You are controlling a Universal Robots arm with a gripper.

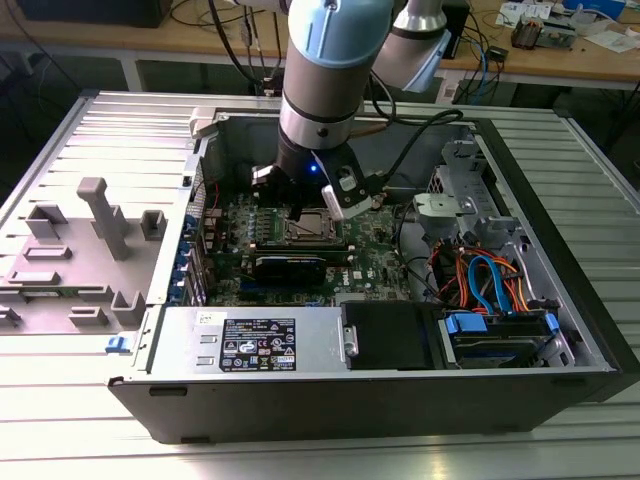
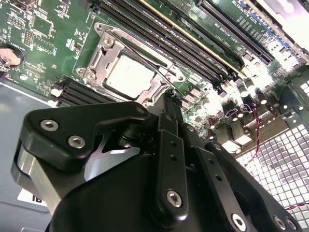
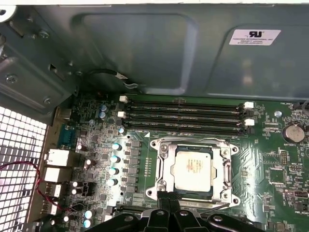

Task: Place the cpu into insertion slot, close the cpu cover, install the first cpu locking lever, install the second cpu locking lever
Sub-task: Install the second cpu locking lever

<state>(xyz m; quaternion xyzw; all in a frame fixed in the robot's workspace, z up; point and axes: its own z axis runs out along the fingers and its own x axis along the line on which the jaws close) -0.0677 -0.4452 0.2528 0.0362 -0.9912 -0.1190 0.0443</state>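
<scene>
Under square metal cpu cover point(image 3: 193, 147), dull cpu point(image 3: 192, 168)

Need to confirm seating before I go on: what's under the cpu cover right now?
The cpu lies in the cpu cover's cut-out, its silver top showing. The insertion slot's pin field beneath is covered by the chip and cannot be seen.

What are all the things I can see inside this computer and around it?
cpu: one, silver-grey, lying in the insertion slot.
insertion slot: one, silver rim, on the green board.
cpu cover: one, silver frame, flat around the chip.
memory slots: more than four, black, in two banks, one on each side of the socket.
round battery: one, silver, on the board.
computer case: one, dark grey, open on a ribbed metal table.
cables: several, blue and orange, on the exterior view's right.
gripper: one, black, just over the socket's edge.
</scene>
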